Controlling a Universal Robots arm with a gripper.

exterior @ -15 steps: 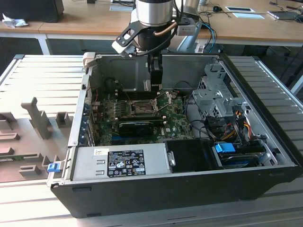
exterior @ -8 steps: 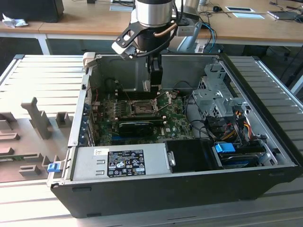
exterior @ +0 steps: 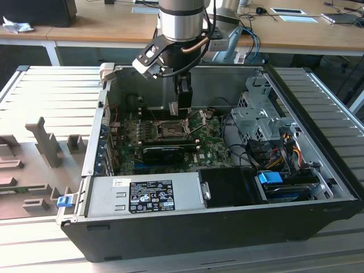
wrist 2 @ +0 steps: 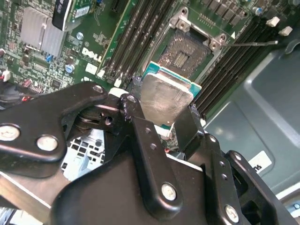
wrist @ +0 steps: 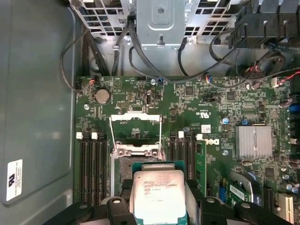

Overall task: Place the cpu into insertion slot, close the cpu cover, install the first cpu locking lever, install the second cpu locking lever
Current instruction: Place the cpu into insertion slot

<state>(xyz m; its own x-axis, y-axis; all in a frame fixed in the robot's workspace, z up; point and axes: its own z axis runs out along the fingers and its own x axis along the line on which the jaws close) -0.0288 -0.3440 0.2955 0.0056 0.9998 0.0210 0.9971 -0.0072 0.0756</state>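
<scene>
CPU (wrist: 157, 194) is the small square chip with the shiny grey face. The gripper (wrist: 158, 199) has it pinched between its two black fingers (wrist: 123, 194), one on each side. I can see the same hold in the second wrist view: the CPU (wrist 2: 164, 98) sits flat in the gripper (wrist 2: 161, 110), with its green edge peeking out.

The arm reaches down into the big open computer case (exterior: 187, 230). In the exterior view the gripper (exterior: 182, 101) hangs over the far part of the green board (exterior: 205, 142), close above the insertion slot (exterior: 168, 129).

The insertion slot (wrist 2: 187, 51) is open. Its dark middle is bare and has a silver frame round it. The CPU is not in it yet. In the first wrist view the chip hides part of the insertion slot (wrist: 124, 161), so it is just over one edge of it.

The cpu cover (wrist: 136, 115) is flipped up and back, away from the slot. I can see the board through its window.

Long black memory slots (wrist: 89, 164) run on both sides of the slot. A grey power supply box (exterior: 142, 196) sits at the near side of the case.
</scene>
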